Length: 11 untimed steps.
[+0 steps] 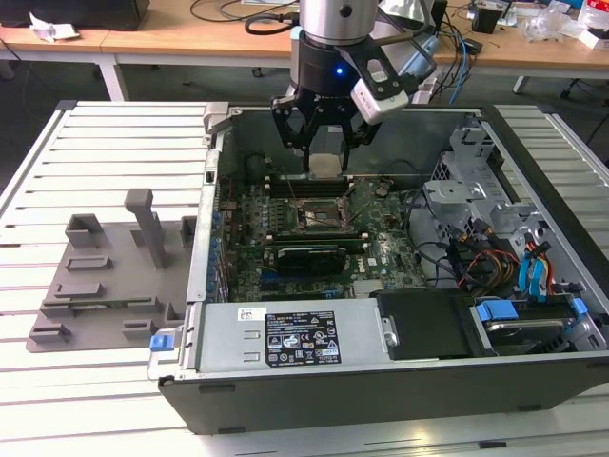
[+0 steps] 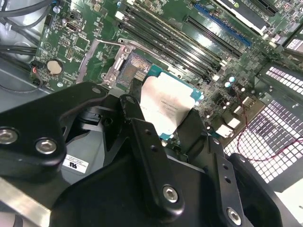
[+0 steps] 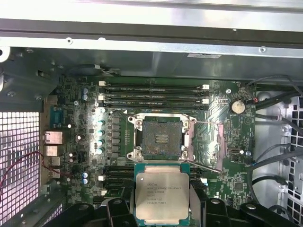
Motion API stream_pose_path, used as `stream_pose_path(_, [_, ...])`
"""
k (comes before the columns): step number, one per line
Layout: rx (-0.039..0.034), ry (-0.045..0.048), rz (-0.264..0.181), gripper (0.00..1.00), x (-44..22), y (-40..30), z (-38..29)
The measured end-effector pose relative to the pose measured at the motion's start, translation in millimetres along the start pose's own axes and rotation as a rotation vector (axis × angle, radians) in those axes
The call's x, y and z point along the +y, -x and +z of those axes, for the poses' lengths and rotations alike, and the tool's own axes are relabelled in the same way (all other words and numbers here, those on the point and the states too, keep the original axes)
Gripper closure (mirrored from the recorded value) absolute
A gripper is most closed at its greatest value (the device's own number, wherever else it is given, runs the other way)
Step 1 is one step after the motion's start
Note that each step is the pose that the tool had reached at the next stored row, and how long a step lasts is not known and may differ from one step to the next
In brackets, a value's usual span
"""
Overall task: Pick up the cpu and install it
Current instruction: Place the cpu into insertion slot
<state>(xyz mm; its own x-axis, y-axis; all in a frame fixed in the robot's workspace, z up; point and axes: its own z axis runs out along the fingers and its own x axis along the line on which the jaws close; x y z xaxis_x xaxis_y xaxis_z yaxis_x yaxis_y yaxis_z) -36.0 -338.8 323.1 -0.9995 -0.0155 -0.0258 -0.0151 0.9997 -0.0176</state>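
My gripper [image 1: 325, 152] hangs inside the open computer case, shut on the cpu [image 1: 325, 165]. The cpu is a square chip with a pale silvery top, held flat between the black fingers [image 2: 136, 116]. In both wrist views the cpu [image 3: 162, 191] [image 2: 168, 103] hovers above the green motherboard, off to one side of the open socket [image 3: 161, 138] [image 2: 135, 68]. The socket's metal load frame [image 3: 208, 142] is swung open beside it. In the exterior view the socket [image 1: 319, 215] lies below and in front of the gripper.
The case walls [image 1: 211, 190] surround the board. Memory slots [image 3: 154, 94] run beside the socket, and a dark card [image 1: 306, 257] lies in front of it. Cables and drive bays [image 1: 495, 248] fill the exterior view's right. A grey tray with posts [image 1: 105, 276] sits on the slatted table at the exterior view's left.
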Motion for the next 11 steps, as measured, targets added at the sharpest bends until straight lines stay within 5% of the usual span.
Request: stream_pose_path(11, [0.0033, -0.0133, 0.166, 0.45, 0.0, -0.1, 0.1])
